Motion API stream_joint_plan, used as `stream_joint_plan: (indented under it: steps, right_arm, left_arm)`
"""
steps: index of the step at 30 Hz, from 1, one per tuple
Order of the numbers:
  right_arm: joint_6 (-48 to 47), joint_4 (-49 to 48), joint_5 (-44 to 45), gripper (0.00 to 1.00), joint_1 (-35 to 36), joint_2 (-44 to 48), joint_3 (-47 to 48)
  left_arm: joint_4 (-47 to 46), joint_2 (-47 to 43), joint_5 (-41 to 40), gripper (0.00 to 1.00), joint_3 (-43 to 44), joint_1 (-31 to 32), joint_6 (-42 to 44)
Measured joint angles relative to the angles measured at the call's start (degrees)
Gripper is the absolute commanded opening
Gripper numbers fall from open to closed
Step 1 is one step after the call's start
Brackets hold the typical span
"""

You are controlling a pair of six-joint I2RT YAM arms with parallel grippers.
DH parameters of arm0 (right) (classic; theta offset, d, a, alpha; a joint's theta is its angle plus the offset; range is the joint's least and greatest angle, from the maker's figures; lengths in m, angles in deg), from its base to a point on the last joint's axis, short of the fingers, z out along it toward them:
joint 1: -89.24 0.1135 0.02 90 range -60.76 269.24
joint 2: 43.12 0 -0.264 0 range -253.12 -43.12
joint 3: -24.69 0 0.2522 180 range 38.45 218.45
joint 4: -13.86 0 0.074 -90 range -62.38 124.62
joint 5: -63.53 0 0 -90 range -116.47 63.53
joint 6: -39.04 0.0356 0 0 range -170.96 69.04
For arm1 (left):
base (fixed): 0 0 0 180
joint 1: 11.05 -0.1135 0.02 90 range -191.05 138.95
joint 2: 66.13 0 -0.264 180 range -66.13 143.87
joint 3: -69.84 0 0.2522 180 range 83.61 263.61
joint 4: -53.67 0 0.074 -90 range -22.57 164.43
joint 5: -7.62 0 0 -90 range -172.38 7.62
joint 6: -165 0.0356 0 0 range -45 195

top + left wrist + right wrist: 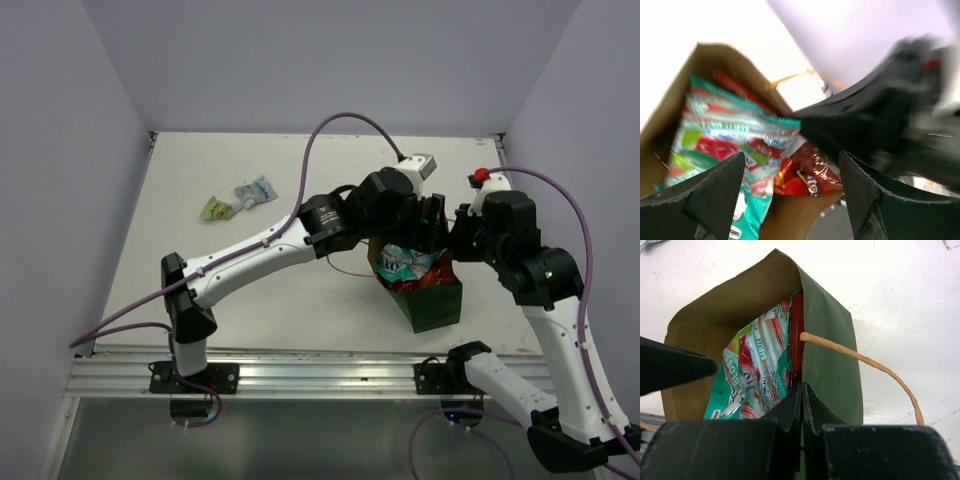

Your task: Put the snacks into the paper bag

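The dark green paper bag [432, 305] stands upright at the table's front right, its mouth open. A teal packet [405, 264] and a red packet [437, 274] stick up inside it. My left gripper [428, 226] hovers over the mouth, open and empty; in the left wrist view [792, 185] the teal packet [725, 140] and a red-orange packet [810, 176] lie between its fingers. My right gripper [801, 390] is shut on the rim of the bag's green wall [827, 355], with the teal packet [752, 370] just inside. A light green packet [214, 208] and a pale blue-silver packet [257, 190] lie on the table at the far left.
The bag's tan loop handle [865, 360] arcs out to the right of my right gripper. A second handle [345, 268] hangs on the bag's left side. An aluminium rail [300, 370] runs along the table's near edge. Walls close in the table at the left, back and right.
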Motion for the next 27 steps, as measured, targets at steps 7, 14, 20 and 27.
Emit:
stream_joint_plan:
  steps: [7, 14, 20, 27]
  right_arm:
    - [-0.28, -0.48, 0.92, 0.00, 0.00, 0.17, -0.44]
    - [-0.74, -0.44, 1.99, 0.00, 0.00, 0.28, -0.44]
    - [-0.85, -0.33, 1.97, 0.00, 0.00, 1.01, -0.44]
    - [-0.87, -0.28, 1.95, 0.00, 0.00, 0.96, -0.44]
  left_arm:
    - [-4.52, -9.18, -11.17, 0.85, -3.91, -0.04, 6.19]
    - [-3.04, -21.03, -20.52, 0.89, -22.67, -23.15, 7.04]
    - [-2.69, -12.00, -25.83, 0.91, -34.69, -50.16, 10.64]
    - [-4.74, -4.26, -26.18, 0.91, -35.85, -55.04, 14.45]
